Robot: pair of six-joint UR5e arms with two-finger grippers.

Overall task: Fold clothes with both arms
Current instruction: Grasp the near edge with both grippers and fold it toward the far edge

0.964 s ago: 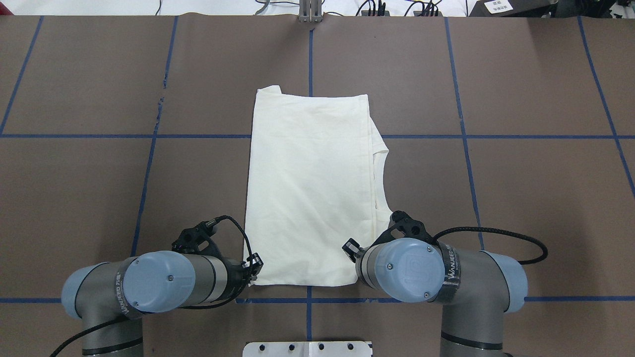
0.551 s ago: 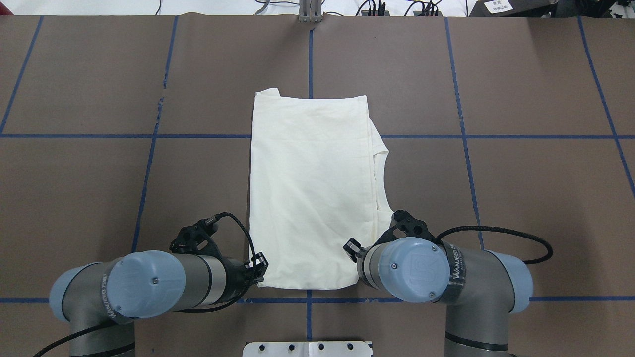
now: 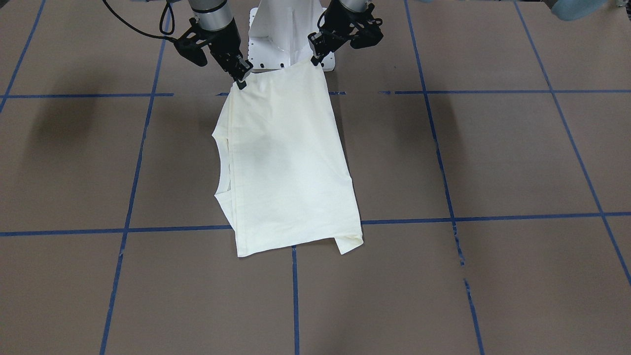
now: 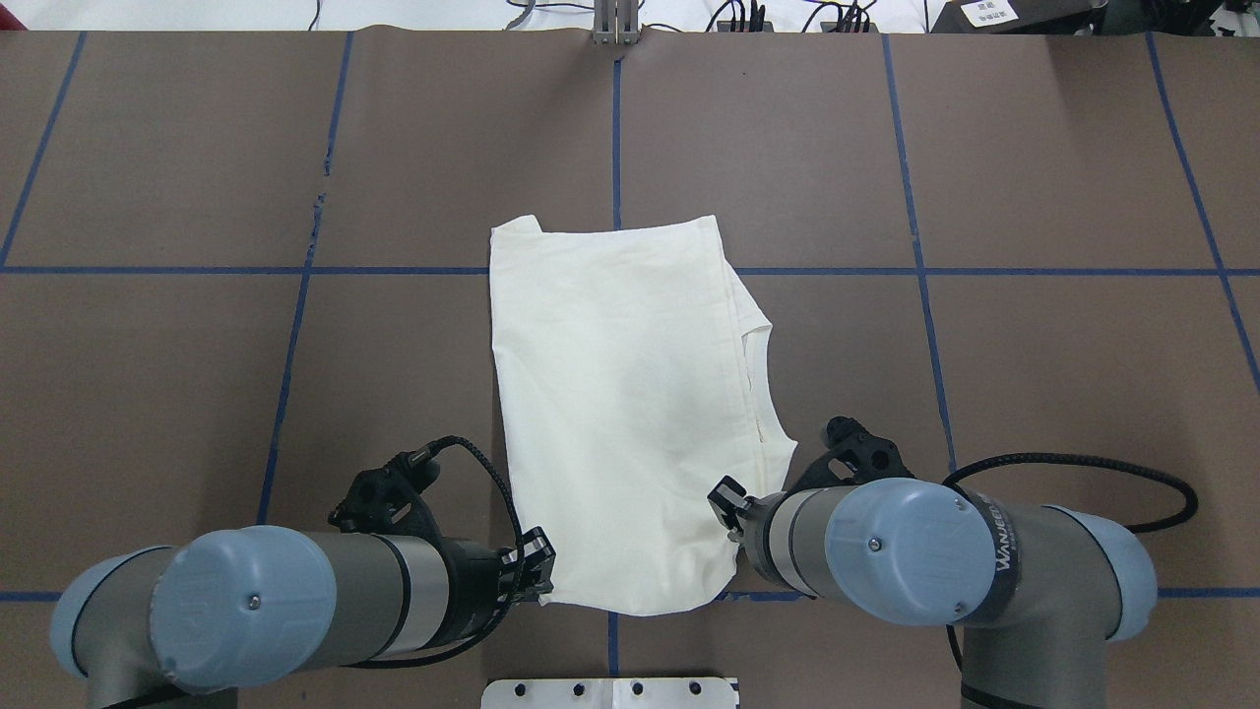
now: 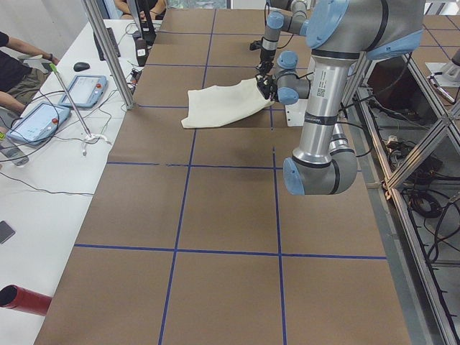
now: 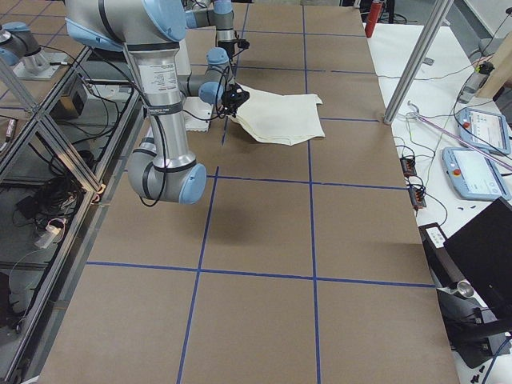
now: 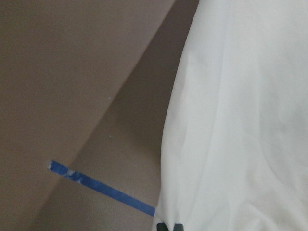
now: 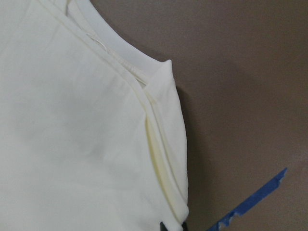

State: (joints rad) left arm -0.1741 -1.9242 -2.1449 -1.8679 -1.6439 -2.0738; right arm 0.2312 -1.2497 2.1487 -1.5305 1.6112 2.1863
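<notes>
Silver-grey tube arms [image 4: 413, 586], pale-blue joint caps [image 4: 246, 611], black braided cables [image 4: 1073, 459]

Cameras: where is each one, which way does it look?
Front: across the table, looking back; left hand and right hand hold shirt.
Overhead: high behind, looking down; left arm, right arm.
Left side: table's end; left arm near.
Right side: other end; right arm near.
Left wrist: down at shirt edge; fingertip.
Right wrist: down at collar; fingertip.
All share the shirt.
</notes>
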